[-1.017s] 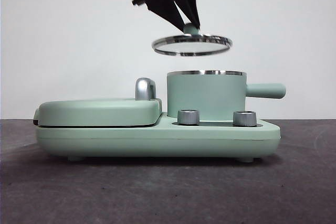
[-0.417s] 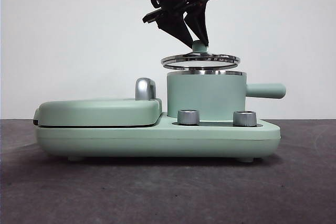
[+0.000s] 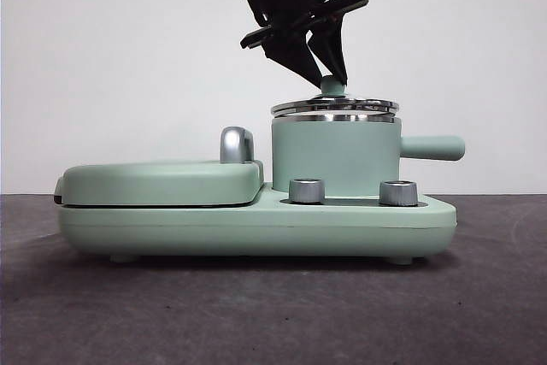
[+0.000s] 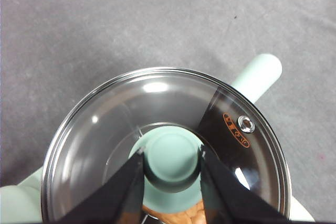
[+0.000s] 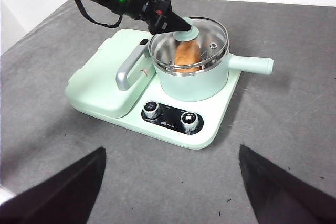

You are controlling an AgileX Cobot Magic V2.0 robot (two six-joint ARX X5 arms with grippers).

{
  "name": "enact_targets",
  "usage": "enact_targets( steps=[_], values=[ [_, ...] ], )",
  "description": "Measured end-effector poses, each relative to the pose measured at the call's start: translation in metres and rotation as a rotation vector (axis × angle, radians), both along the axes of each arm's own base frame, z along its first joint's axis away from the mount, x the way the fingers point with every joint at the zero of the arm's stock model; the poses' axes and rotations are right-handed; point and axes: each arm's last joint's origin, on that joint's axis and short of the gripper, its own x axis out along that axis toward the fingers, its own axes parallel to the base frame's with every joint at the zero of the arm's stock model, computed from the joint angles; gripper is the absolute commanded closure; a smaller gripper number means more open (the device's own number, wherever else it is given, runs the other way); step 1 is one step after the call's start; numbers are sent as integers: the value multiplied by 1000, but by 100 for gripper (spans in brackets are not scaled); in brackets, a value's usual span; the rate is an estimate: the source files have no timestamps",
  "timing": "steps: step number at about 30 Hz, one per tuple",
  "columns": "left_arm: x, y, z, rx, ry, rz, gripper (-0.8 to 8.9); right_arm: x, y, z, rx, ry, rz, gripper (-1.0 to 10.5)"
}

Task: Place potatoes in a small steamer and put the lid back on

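A second earlier the lid [image 3: 334, 108] had hung well above the small steamer [image 3: 335, 156], tilted, with open air between them; half a second earlier it hovered just over the steel rim. By this moment it had come down almost onto that rim, roughly level, in the upper middle of the front view. The left gripper [image 3: 330, 74] had followed it down from the top edge of the frame and still pinched the lid's mint-green knob [image 4: 171, 159] between its two black jaws, one on each side of it in the left wrist view.

One potato [image 5: 187, 55] lay inside the steamer, orange-brown, seen through the glass just above centre in the right wrist view. There was one steamer, with one straight side handle [image 3: 432, 147] pointing to the right of the front frame, and one lid. The cooker base [image 3: 256, 224] carried two control dials [image 3: 307, 191] along its front and one flat griddle cover [image 3: 161, 182] at the left, with one chrome handle [image 3: 236, 144].

The right gripper [image 5: 170, 184] waited well back from the cooker, its jaws spread wide at the lower corners of its own view, holding nothing.
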Motion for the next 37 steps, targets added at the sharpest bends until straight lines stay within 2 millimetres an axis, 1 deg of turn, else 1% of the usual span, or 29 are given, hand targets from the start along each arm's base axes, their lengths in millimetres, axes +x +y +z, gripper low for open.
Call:
enact_targets(
  steps=[6,12,17,22,37],
  values=[
    [-1,-1,0,2,2,-3,800,0,0,0,0,0,0,546],
    [-7,-8,0,14,-10,-39,800,0,0,0,0,0,0,546],
    [-6,-7,-1,57,-38,-3,800,0,0,0,0,0,0,546],
    [-7,-7,-2,69,-33,-6,800,0,0,0,0,0,0,546],
    [-6,-8,-2,53,-31,-22,800,0,0,0,-1,1,0,546]
  ],
)
